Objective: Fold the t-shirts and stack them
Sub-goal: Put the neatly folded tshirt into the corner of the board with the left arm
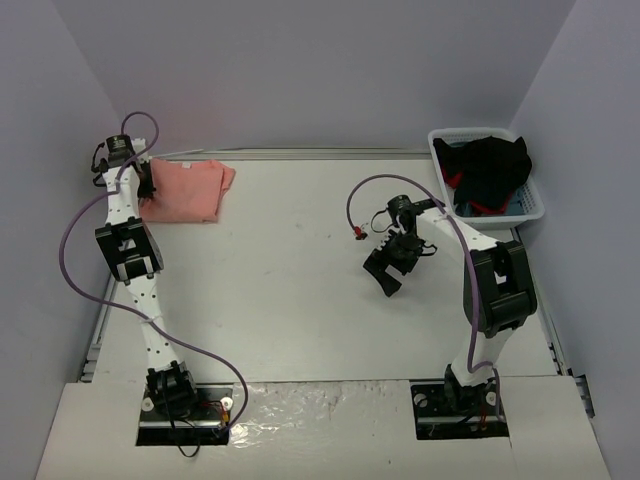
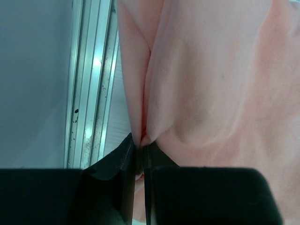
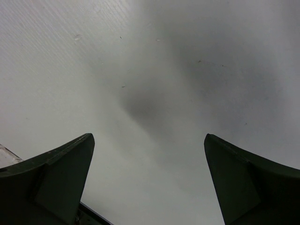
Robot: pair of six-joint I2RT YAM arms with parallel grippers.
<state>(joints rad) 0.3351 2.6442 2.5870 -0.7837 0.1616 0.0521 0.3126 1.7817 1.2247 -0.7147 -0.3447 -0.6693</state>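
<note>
Left tool [image 2: 139,146] pinches t-shirt [image 2: 211,84] fold; right tool [image 3: 149,138] spread wide above table [image 3: 140,56].

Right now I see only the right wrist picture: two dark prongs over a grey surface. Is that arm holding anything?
Observer: No. The right gripper is open, with nothing in it, over the middle of the table.
Visitor: What is the other arm doing?
Observer: The left gripper is shut on a fold of a salmon-pink t-shirt at the table's far left.
Visitor: Any more laundry around?
Observer: Yes, dark clothes fill a white basket at the far right corner.
</note>
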